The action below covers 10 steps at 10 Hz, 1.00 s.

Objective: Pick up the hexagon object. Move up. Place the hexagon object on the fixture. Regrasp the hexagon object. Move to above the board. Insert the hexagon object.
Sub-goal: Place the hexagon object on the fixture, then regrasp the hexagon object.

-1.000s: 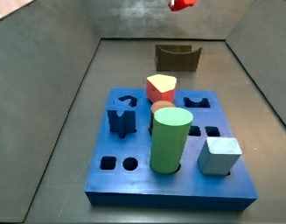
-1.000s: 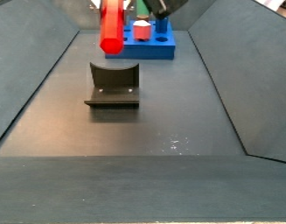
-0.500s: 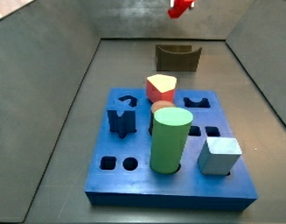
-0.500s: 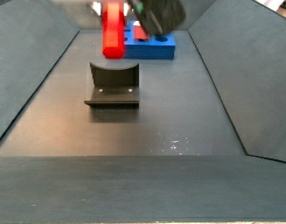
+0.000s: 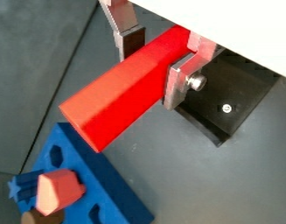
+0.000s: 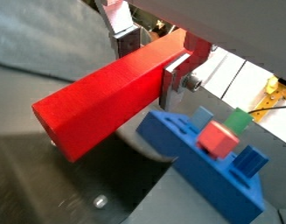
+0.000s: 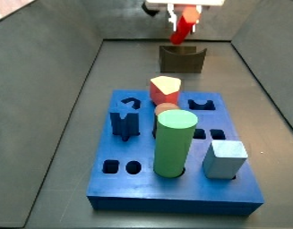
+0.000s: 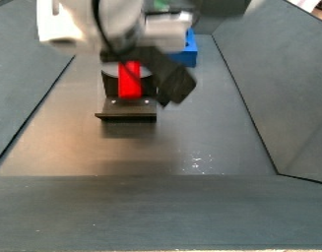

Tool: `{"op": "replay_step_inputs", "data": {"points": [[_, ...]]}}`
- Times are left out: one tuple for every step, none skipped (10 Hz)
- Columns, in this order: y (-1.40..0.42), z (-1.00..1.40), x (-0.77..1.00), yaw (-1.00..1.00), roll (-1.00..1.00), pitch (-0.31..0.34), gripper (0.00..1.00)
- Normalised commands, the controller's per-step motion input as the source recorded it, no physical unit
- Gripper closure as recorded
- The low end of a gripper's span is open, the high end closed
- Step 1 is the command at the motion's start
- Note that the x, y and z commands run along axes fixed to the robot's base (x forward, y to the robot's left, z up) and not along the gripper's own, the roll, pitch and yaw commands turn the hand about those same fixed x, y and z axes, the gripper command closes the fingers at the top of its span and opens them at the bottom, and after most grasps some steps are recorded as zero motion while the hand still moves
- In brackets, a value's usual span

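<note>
The gripper (image 5: 156, 59) is clamped on the hexagon object (image 5: 124, 87) near 1 end — the bar's length juts sideways from the fingers. In a side view it is held just above the fixture (image 7: 182, 59), not yet seated in the notch.

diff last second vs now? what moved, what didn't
The gripper came down with the hexagon object clamped in its jaws, from near the top of the frame to just above the fixture. In a side view the bar now hangs right at the fixture; contact can't be judged. Grip unchanged, nothing released. The board and its pegs stayed put.
</note>
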Motion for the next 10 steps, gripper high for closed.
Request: {"op": "replay_step_inputs", "data": {"points": [[0.12,-1.0,0.17,-0.18,-0.15,0.023,1.0],[0.12,-0.97,0.16,-0.17,-0.14,-0.004,1.0],[0.09,-0.74,0.13,-0.14,-0.13,-0.033,1.0],[0.07,-0.59,0.11,-0.11,-0.12,-0.049,1.0],[0.09,-0.47,0.08,-0.09,-0.1,-0.064,1.0],[0.11,-0.43,0.06,-0.06,-0.09,-0.072,1.0],[0.11,-0.43,0.06,-0.05,-0.09,-0.072,1.0],[0.11,-0.43,0.06,-0.04,-0.09,-0.071,1.0],[0.0,0.0,0.0,0.0,0.0,0.0,0.0],[0.0,1.0,0.0,-0.01,0.04,0.016,0.0]]}}
